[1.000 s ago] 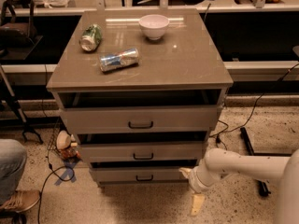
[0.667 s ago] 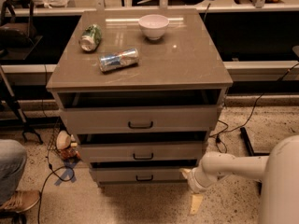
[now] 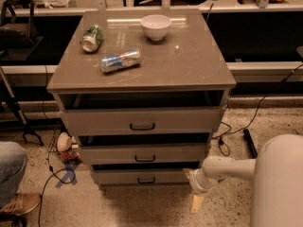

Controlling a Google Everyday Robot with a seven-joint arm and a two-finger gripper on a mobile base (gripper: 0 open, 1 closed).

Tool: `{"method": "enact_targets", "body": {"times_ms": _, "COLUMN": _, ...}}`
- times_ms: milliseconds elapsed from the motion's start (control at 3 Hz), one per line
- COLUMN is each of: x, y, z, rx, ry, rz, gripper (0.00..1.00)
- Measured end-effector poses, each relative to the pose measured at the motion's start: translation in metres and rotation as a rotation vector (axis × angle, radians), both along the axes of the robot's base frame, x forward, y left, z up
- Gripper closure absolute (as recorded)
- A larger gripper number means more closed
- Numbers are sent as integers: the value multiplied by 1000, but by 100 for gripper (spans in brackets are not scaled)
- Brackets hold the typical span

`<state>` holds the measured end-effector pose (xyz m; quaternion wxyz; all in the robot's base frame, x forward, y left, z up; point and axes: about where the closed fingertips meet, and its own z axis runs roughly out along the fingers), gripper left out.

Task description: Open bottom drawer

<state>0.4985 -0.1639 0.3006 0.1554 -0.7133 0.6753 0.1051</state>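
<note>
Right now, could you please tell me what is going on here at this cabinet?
The robot's arm reaches in from the lower right. Its pincer hangs low by the right end of the bottom drawer, off its handle. The drawer is barely out. A bowl, a green can and a blue can sit on the cabinet top.

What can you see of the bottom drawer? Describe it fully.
The bottom drawer is the lowest and narrowest of three, with a flat grey-beige front and a small black curved handle at its middle. A dark gap lies above it. It sits just above the floor. The gripper hangs by its right end; contact is unclear.
</note>
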Motion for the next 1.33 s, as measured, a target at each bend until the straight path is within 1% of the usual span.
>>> {"method": "enact_targets", "body": {"times_ms": 333, "x": 5, "y": 2, "z": -13, "rx": 5, "ry": -18, "rz": -4, "gripper": 0}}
{"method": "enact_targets", "body": {"times_ms": 667, "x": 17, "y": 7, "z": -34, "rx": 1, "ry": -47, "rz": -7, "gripper": 0}}
{"method": "enact_targets", "body": {"times_ms": 1000, "x": 29, "y": 15, "z": -52, "rx": 13, "ry": -67, "rz": -2, "gripper": 0}}
{"method": "enact_targets", "body": {"times_ms": 1333, "x": 43, "y": 24, "z": -73, "rx": 28, "ry": -72, "rz": 1, "gripper": 0}}
